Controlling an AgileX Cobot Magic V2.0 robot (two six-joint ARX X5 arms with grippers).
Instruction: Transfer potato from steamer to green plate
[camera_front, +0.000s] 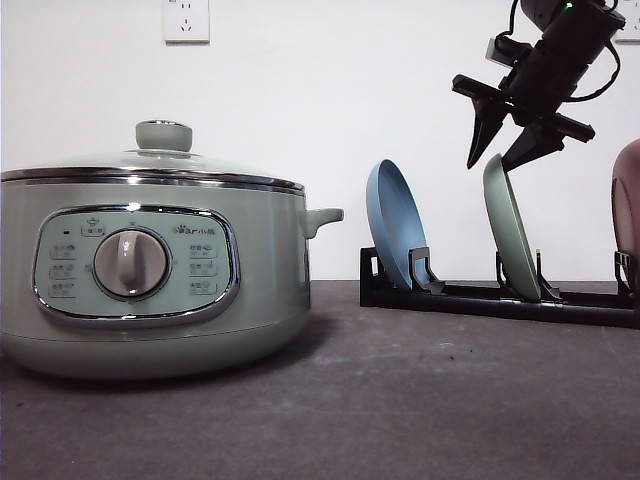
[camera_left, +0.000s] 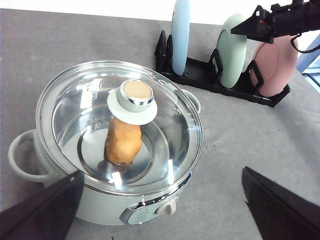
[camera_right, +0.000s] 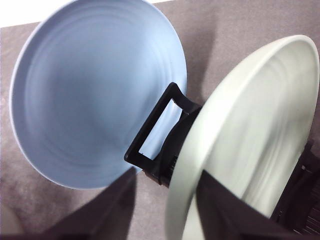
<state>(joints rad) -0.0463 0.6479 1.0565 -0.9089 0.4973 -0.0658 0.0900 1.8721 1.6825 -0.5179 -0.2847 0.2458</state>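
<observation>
Right gripper (camera_front: 505, 150), released, straddles the green plate's (camera_front: 510, 240) top rim in the rack (camera_front: 480, 298); potato (camera_left: 122, 142) lies well apart inside the lidded steamer (camera_front: 150, 280).

Orange-brown potato (camera_left: 122, 142) inside lidded sage steamer (camera_front: 150, 270); green plate (camera_front: 511, 240) apparently upright in rack.

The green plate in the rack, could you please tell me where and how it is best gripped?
Grip the green plate by its top rim, coming from above. It stands on edge in the black rack, so only the upper rim is free; the right gripper fingers already straddle it, open.
</observation>
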